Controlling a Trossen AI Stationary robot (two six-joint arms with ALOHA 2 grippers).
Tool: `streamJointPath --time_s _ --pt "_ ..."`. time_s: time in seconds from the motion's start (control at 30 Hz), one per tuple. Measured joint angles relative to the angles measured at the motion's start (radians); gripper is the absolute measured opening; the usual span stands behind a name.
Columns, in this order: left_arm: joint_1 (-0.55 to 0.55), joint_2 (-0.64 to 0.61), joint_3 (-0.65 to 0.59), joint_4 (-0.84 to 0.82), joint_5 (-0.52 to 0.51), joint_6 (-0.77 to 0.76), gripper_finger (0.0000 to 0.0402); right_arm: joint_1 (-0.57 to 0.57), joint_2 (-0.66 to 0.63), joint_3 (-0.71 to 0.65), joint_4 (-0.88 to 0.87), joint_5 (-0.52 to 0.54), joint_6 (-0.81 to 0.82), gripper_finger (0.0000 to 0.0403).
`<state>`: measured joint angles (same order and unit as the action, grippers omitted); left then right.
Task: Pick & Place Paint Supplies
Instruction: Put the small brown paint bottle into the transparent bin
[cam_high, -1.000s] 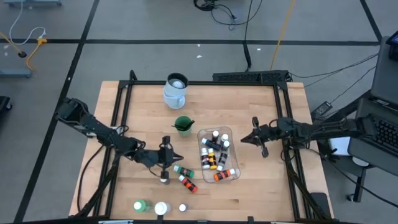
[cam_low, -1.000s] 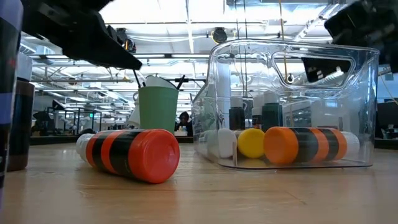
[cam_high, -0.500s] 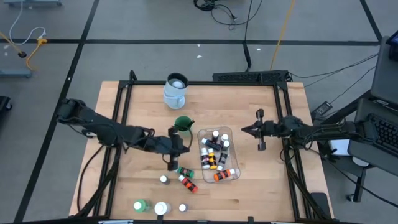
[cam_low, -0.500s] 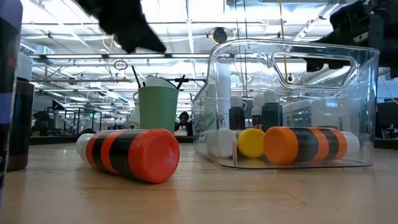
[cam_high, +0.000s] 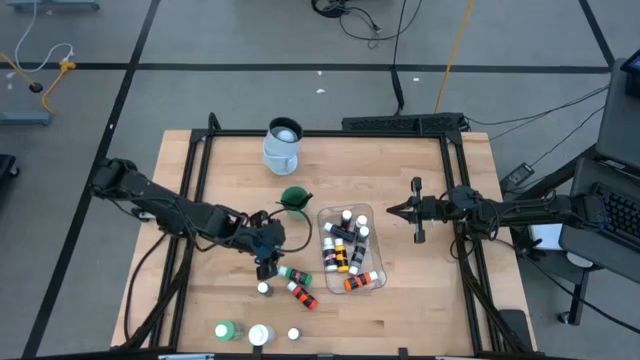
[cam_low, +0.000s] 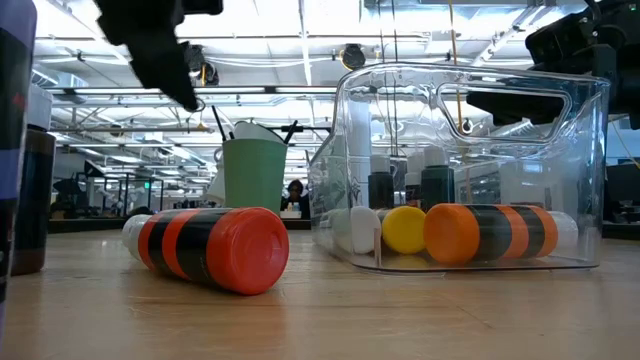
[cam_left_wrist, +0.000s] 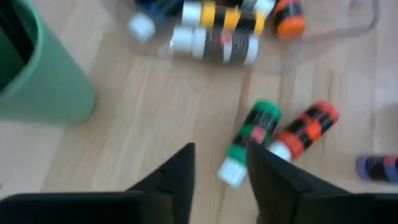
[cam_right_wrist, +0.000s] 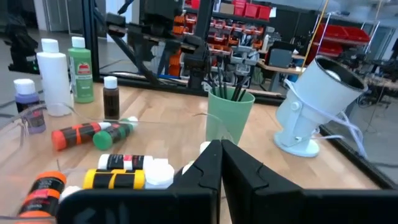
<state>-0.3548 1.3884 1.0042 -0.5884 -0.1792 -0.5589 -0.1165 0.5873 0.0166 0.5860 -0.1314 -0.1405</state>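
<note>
**A:** What lies nearest the table's front edge?

**B:** A larger green bottle (cam_high: 226, 330), a white jar (cam_high: 259, 335) and one small white-capped bottle (cam_high: 293, 335) stand upright in a row along that edge.

**A:** And a little farther in?

**B:** Two thumb-sized bottles lie on their sides on the bare wood, touching. The green bottle (cam_left_wrist: 250, 141) has black bands, the orange bottle (cam_left_wrist: 306, 129) has black bands too. Their long axes lie at an angle to each other. A dark bottle (cam_high: 264, 288) stands just beside them.

**A:** Where is the left gripper?

**B:** The left gripper (cam_high: 266, 262) hovers above those bottles, fingers (cam_left_wrist: 176, 177) parted, holding nothing.

**A:** Beyond that?

**B:** A clear tub (cam_high: 372, 283) near the table's middle holds about nine small bottles lying jumbled. Behind it stands a green cup (cam_high: 294, 201) with thin dark brushes (cam_right_wrist: 231, 87). Farther still, near the back edge, is a pale jug (cam_high: 282, 144).

**A:** The right gripper?

**B:** The right gripper (cam_high: 418, 210) hangs just right of the tub, fingers closed, empty.
</note>
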Motion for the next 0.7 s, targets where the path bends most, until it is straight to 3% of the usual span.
streamJointPath --time_s 0.1,0.23,0.33,0.7 --pt "-0.007 0.000 0.000 -0.014 0.035 -0.013 0.0185 0.000 0.000 0.000 0.000 0.000 0.042 0.0004" --pt "-0.006 -0.014 0.000 -0.008 0.209 -0.073 0.0226 0.000 0.000 -0.001 -0.001 0.000 0.075 0.0004" --pt "-0.011 -0.015 0.000 -0.047 0.254 -0.135 0.0242 0.000 0.000 -0.001 -0.003 0.000 0.076 0.0004" --pt "-0.077 -0.009 0.000 -0.097 0.365 -0.228 0.0209 0.000 0.000 -0.001 -0.013 0.000 0.076 0.0004"
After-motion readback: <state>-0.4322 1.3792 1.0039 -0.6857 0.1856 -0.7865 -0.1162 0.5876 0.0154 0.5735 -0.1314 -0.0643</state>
